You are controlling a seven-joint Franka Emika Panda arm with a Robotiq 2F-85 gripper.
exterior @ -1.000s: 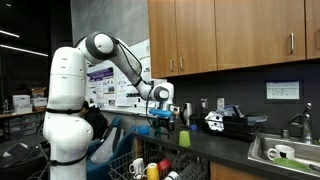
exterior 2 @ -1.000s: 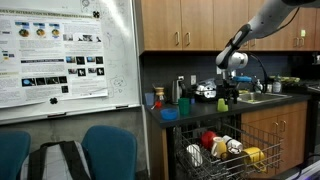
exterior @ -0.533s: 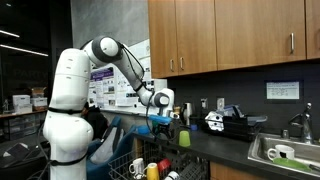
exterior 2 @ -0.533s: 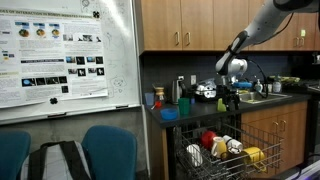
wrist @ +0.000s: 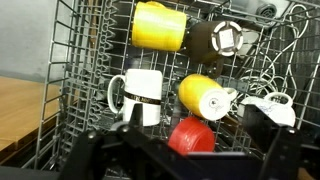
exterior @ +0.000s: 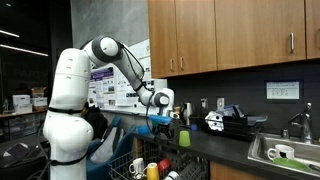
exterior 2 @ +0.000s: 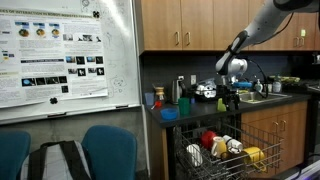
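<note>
We note gripper (exterior: pixel 162 118) hanging above wire dish rack (wrist: pixel 80 60), fingers spread apart, holding nothing, red cup (wrist: pixel 192 135) closest below it, glossy, rounded, sitting in the rack just beside white mug (wrist: pixel 140 92) and yellow cup (wrist: pixel 203 97)

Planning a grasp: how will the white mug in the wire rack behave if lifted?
The white mug looks rigid, probably ceramic, so likely heavyish and breakable. Sitting between the wires of the rack, its handle may snag.

Two distant exterior views; wrist close above rack (wrist: pixel 75 50)
</note>
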